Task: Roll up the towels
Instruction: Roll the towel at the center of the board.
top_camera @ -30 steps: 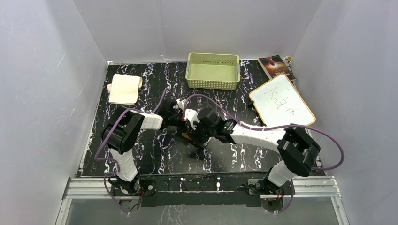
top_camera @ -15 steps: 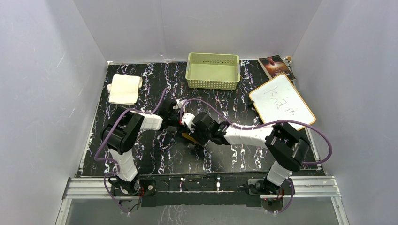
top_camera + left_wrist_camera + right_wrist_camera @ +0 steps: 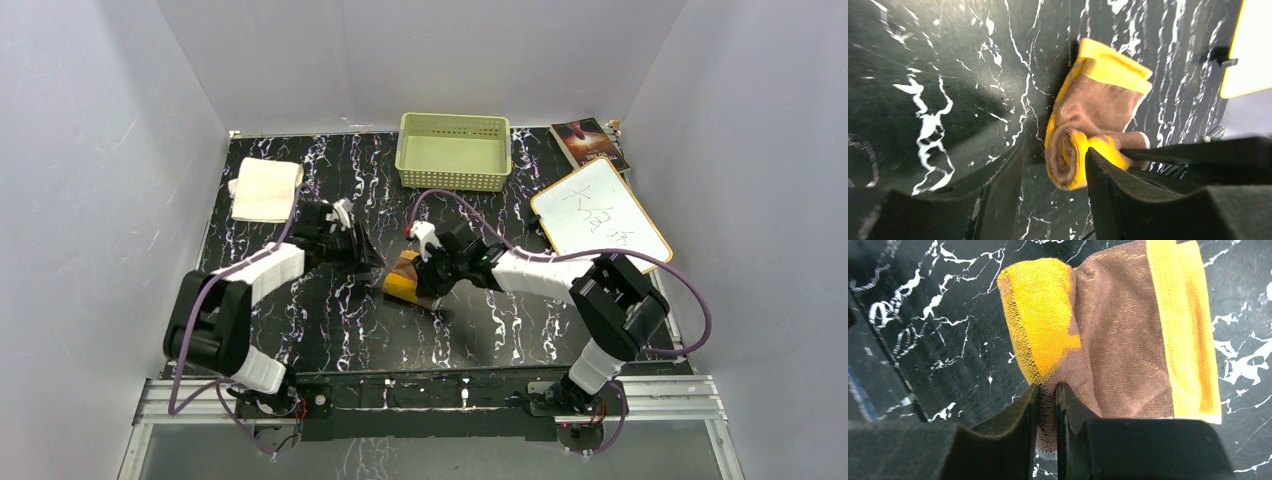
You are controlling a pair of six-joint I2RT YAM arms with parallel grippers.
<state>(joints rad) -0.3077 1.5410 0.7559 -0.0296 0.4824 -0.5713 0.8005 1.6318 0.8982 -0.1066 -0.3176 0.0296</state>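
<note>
Right wrist: yellow-brown towel [image 3: 1128, 340] edge hidden inside right gripper [image 3: 1047, 388]

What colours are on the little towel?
The small towel is brown with mustard-yellow edges, clearest from the right wrist.

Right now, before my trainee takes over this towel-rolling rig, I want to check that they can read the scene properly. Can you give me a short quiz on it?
1. True or false: the cream towel lies inside the green basket.
2. What do the right arm's jaws pinch? A) the cream towel B) an edge of the yellow-and-brown towel C) the basket's rim
3. Which arm's jaws stand open, holding nothing?

Key: 1 false, it lies well left of the basket and apart from it; 2 B; 3 the left arm's jaws.
</note>
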